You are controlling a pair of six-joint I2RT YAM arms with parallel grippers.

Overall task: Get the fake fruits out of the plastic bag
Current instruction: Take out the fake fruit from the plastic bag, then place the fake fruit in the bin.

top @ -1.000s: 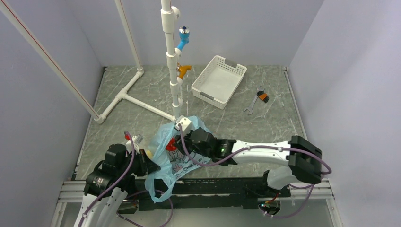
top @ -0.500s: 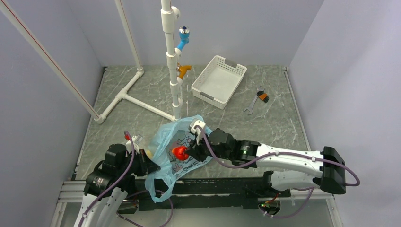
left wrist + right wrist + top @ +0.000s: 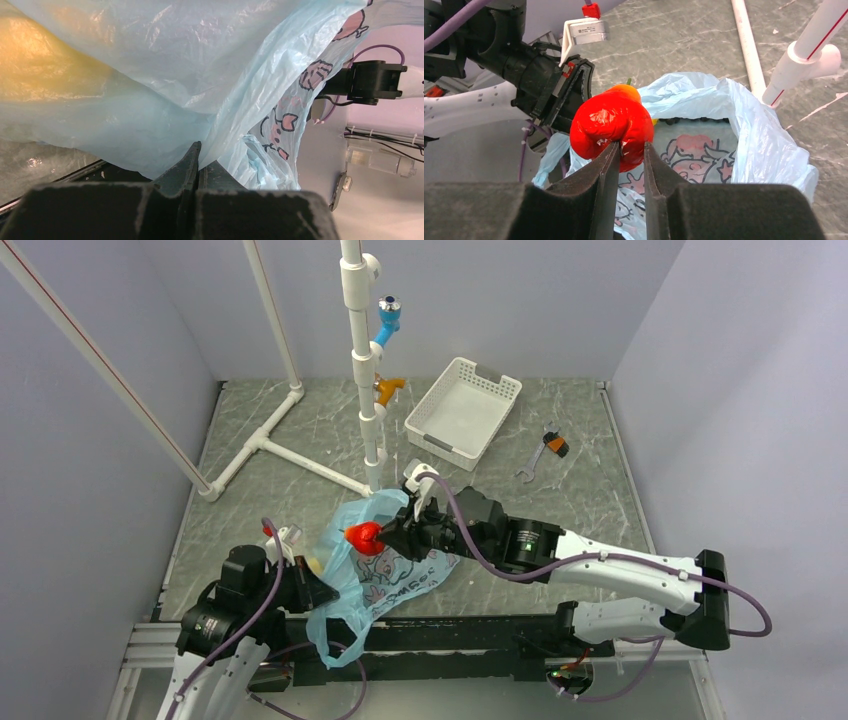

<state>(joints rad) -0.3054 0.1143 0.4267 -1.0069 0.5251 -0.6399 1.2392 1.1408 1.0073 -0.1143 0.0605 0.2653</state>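
Now the right gripper [image 3: 630, 147] has its two dark fingers [image 3: 603, 172] clamped, a narrow gap between them, on the lower edge of a glossy red-orange round plastic fruit [image 3: 610, 124]. It holds the fruit above the open mouth of the thin translucent light-blue plastic bag [image 3: 751, 135] printed with cartoon whales. The left gripper [image 3: 196, 156] has its fingers pressed together on a fold of the bag's film. A yellow-orange round fruit [image 3: 40, 65] shows through the plastic, inside the bag.

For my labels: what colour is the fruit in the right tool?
The fruit is red, orange on top; clearest in right wrist view.
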